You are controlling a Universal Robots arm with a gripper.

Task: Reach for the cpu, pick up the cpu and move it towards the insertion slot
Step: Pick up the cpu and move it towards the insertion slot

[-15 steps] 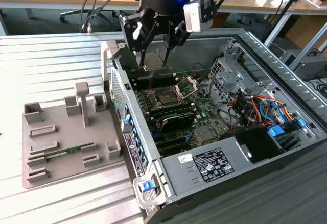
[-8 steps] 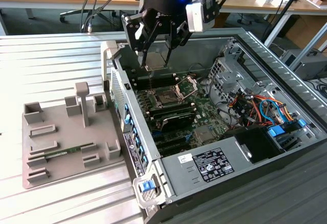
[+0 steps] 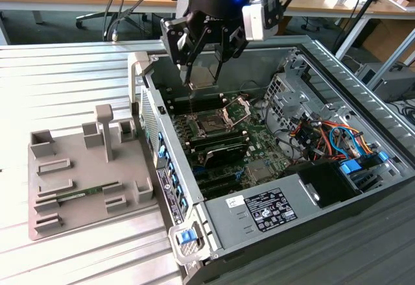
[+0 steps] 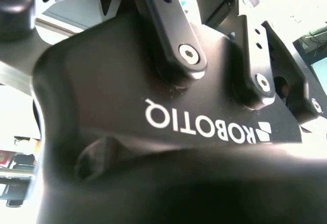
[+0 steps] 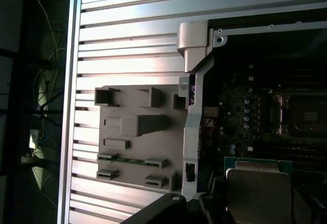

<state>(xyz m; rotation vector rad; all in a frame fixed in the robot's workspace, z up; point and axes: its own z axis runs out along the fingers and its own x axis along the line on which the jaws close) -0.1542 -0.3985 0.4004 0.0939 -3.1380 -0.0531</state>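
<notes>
Jaws clenched on the cpu, gripping it by two opposite edges. Chip is airborne, clear of the board, inside the open pc case. First wrist view shows its silvery top facing the camera, with a green edge along one side.

Insertion slot sits on the motherboard. Its metal frame is hinged open and the dark socket square is exposed. In the exterior view the slot lies below the held cpu and well apart from it, no contact. In the first wrist view, chip and socket are also clearly separated.

Grey fixture tray is on the ribbed metal counter, just beside the case on the exterior view's left. A green memory stick stands on edge between two of its holders.

Desks and cables are behind the case in the exterior view.
</notes>
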